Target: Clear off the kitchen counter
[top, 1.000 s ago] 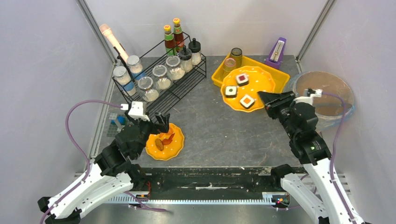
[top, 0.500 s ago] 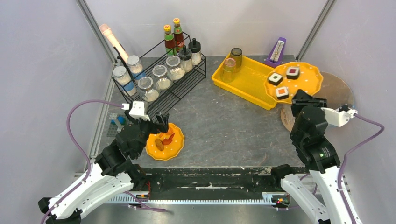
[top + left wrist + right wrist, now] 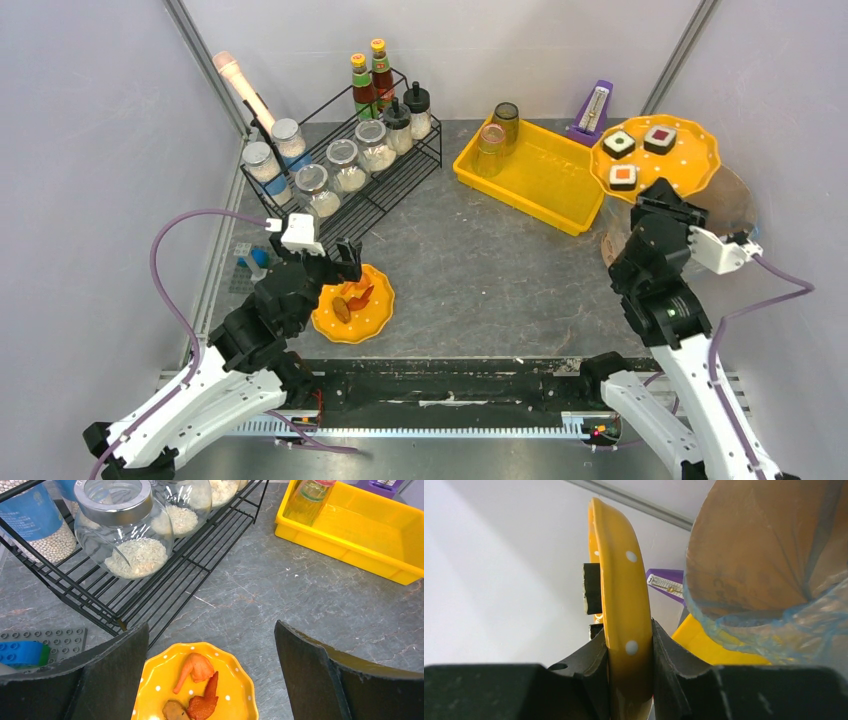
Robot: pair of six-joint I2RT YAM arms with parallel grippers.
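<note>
Presently the kitchen counter (image 3: 480,270), a dark-grey veined slab, fills the floor of the enclosure in front of both arm bases and carries most of the items noted below. The right gripper (image 3: 667,198) is clenched on the near rim of a yellow polka-dot plate (image 3: 690,160), one finger on each face of it as the right wrist view confirms. That plate is held up at the far right corner with three sushi pieces (image 3: 659,138) on it. From above it overlaps a round brown container lined with a clear plastic bag (image 3: 738,200). The left gripper (image 3: 335,262) hangs with its fingers spread wide and grasps nothing. It hovers above the far-left edge of a small yellow dotted plate (image 3: 365,318) that sits on the counter near the front left and bears orange and brown food pieces (image 3: 197,687). A black wire rack (image 3: 385,195) stands at the far left with glass jars of pale grains (image 3: 130,540) and sauce bottles (image 3: 370,80). A yellow plastic tray (image 3: 535,180) lies at the far centre with two tumblers (image 3: 492,140) in its far corner. A purple metronome (image 3: 596,108) stands just behind the tray. A pale recorder (image 3: 240,85) leans up behind the rack. A grey studded baseplate with a blue brick (image 3: 22,652) lies at the left edge of the counter.
</note>
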